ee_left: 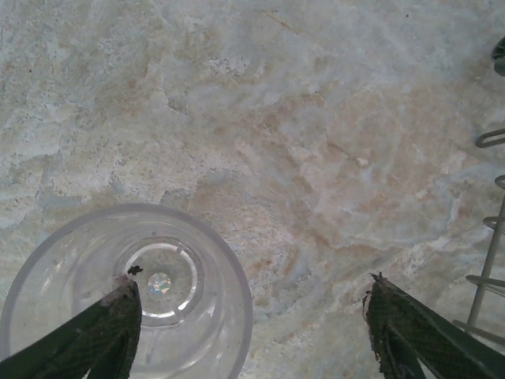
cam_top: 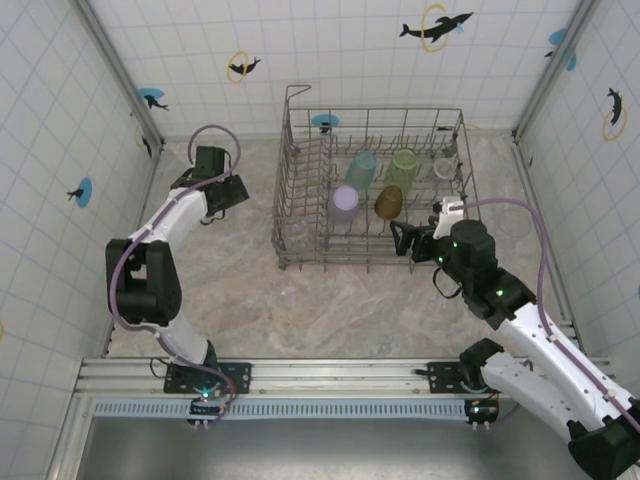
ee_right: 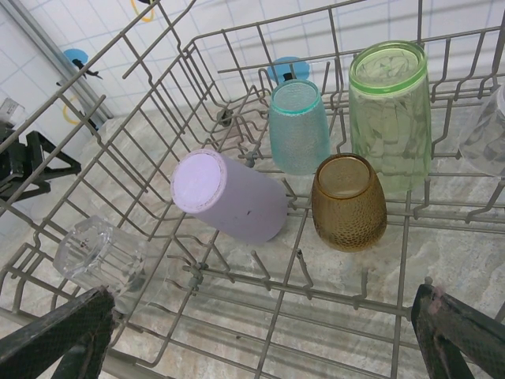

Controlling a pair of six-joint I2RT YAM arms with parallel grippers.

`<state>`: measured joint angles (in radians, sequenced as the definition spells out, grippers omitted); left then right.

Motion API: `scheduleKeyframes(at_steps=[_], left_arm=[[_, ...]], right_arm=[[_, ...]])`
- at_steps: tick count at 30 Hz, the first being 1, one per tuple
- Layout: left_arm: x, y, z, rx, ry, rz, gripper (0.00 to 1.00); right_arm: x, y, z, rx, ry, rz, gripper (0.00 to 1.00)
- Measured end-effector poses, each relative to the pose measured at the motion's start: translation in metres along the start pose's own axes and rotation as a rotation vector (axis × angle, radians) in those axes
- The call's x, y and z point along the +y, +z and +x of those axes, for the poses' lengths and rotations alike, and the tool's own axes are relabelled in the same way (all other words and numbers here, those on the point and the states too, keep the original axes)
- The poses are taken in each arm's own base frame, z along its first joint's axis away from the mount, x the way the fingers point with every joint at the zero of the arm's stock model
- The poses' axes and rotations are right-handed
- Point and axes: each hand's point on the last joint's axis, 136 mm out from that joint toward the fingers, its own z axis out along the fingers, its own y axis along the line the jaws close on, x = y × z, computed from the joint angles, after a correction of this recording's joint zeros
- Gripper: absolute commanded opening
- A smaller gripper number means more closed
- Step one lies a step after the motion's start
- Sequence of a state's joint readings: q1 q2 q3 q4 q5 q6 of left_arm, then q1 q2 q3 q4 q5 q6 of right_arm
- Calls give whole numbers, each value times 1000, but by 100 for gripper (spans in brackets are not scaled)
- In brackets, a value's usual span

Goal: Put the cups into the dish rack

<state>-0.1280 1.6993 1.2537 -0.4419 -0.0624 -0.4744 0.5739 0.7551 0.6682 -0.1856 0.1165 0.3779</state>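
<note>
Dark fingers of the left gripper [ee_left: 252,286] stand apart in the left wrist view, one inside the rim of an upright clear cup [ee_left: 126,292] on the table [ee_left: 316,118], likely to pinch its wall. Right wrist view: right gripper [ee_right: 260,300] spread wide, empty, facing the dish rack [ee_right: 316,290], where teal cup [ee_right: 300,126], lime cup [ee_right: 390,114] and amber cup [ee_right: 349,201] sit mouth-down to drain, lavender cup [ee_right: 233,197] sideways.

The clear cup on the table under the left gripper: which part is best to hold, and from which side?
Hold the clear cup by its wall at the rim, coming from straight above. It stands upright on the table with its mouth open to the top, so the jaws can pinch the wall, one inside and one outside.
</note>
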Motion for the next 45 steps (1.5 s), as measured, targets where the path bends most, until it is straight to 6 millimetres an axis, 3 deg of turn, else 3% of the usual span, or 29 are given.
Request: scheduleKeyframes(at_steps=[6, 10, 13, 17, 21, 29, 38, 45], left_arm=[[8, 20, 10, 47, 4, -31, 60], [17, 35, 17, 76, 27, -70, 46], [21, 38, 17, 76, 31, -87, 30], [24, 38, 14, 63, 38, -101, 0], [23, 31, 2, 10, 40, -96, 0], [26, 31, 8, 3, 37, -87, 0], [33, 23, 17, 3, 38, -101, 0], [28, 22, 19, 15, 36, -67, 0]], right_arm=[[-1, 0, 2, 9, 0, 5, 100], [-3, -1, 4, 15, 2, 12, 100], [-4, -1, 5, 17, 4, 18, 100], [-5, -3, 4, 14, 7, 21, 100], [-5, -6, 0, -3, 32, 24, 100], [-4, -6, -3, -18, 101, 17, 100], [-18, -7, 4, 3, 118, 89, 100], [-20, -7, 5, 1, 148, 100, 100]])
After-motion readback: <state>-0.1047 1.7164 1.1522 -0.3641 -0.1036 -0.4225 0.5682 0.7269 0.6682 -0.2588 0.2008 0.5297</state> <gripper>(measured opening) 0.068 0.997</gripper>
